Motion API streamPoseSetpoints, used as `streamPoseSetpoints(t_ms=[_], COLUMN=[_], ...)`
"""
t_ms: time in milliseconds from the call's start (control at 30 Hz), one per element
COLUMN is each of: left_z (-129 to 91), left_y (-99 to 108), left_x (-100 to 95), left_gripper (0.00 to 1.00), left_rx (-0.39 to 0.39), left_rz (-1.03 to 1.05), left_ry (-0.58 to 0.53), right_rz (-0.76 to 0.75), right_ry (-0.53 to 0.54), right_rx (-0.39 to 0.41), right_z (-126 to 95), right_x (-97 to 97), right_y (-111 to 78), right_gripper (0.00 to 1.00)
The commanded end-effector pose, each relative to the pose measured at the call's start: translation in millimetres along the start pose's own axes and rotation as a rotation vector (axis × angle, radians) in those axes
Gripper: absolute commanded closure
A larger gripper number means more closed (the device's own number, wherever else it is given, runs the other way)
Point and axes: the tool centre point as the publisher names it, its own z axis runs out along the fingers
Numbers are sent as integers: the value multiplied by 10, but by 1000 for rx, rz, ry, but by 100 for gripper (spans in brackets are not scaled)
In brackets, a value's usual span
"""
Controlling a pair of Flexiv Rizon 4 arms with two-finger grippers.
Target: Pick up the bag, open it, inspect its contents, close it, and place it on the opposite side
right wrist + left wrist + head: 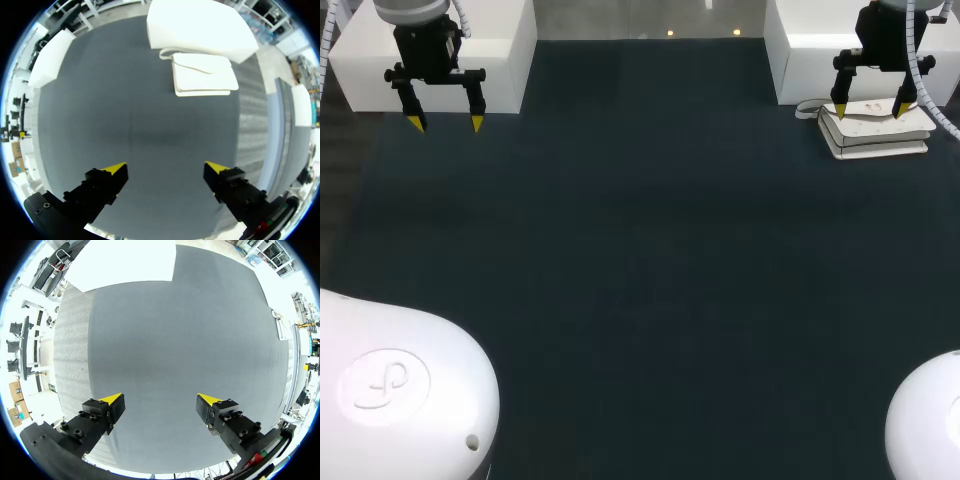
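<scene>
the dark table (640, 280) carries 1 white bag (880, 135), lying flat near the far edge at about 2 o'clock from the table's middle. it rests just beside a white block (820, 40) that stands behind it at about 1 o'clock. the bag's thin strap (810, 108) loops out on the side toward the table's middle.

the right gripper (869, 110) hangs over the bag's far part in the head view, its 2 yellow-tipped fingers spread wide and gripping nothing. in the right wrist view the gripper (165, 167) has only bare mat between its fingers, and the bag (202, 75) lies ahead of it, apart from both tips, with the block (200, 30) beyond.

the left gripper (446, 123) sits at about 10 o'clock, in front of a second white block (490, 50). its fingers are also spread apart and hold nothing. in the left wrist view the gripper (160, 400) faces plain mat, with that block (125, 262) far ahead.
</scene>
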Motion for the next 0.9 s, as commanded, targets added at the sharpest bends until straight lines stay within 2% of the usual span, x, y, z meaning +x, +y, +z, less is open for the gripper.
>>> streamPoseSetpoints(t_ms=[33, 500, 700, 900], left_z=[-4, -4, 8, 21], left_y=[2, 2, 7, 47], left_x=[5, 5, 93, 191], left_gripper=[0, 0, 0, 0], left_rx=[0, 0, 56, 136], left_rz=[-1, -1, 201, 429], left_ry=[-2, -2, 54, 163], right_rz=[0, 0, -29, -42], right_ry=[-2, -2, 40, 76], right_rx=[2, 2, -10, -24], right_z=[-8, -8, 12, 31], right_x=[5, 5, -38, -302], right_y=[2, 2, 53, 165], right_gripper=[0, 0, 0, 0])
